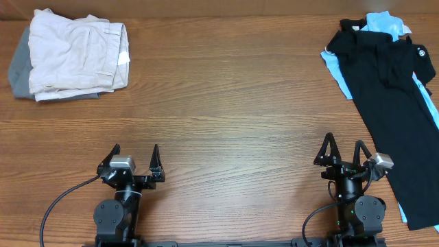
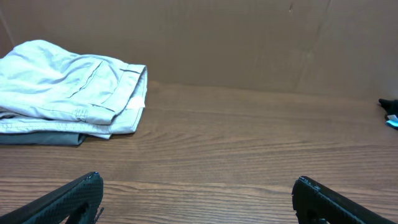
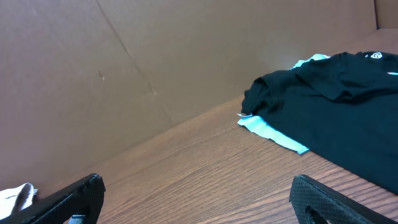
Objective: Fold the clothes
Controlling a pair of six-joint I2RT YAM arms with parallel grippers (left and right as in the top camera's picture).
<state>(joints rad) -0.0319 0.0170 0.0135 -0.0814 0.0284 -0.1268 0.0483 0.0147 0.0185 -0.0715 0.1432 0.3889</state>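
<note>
black shirt (image 1: 394, 116) at 3 o'clock, lying over blue polo (image 1: 384, 22), both cut off by the frame edge | left gripper (image 1: 135, 148) at 7, right gripper (image 1: 343, 141) at 5, both wide open, holding nothing | beige pile (image 1: 75, 58) at 10, grey piece (image 1: 19, 68) mostly hidden beneath

Left arm (image 1: 116, 214) sat folded at near left; right arm (image 1: 361, 209) folded at near right, well apart. Left tool (image 1: 135, 148) pointed toward far side, jaws spread wide, nothing between. Right tool (image 1: 344, 141) pointed same way, angled slightly left, jaws equally wide, empty. Wrist views: black fingertips (image 2: 84, 191) low in both corners, touching nothing.
</note>
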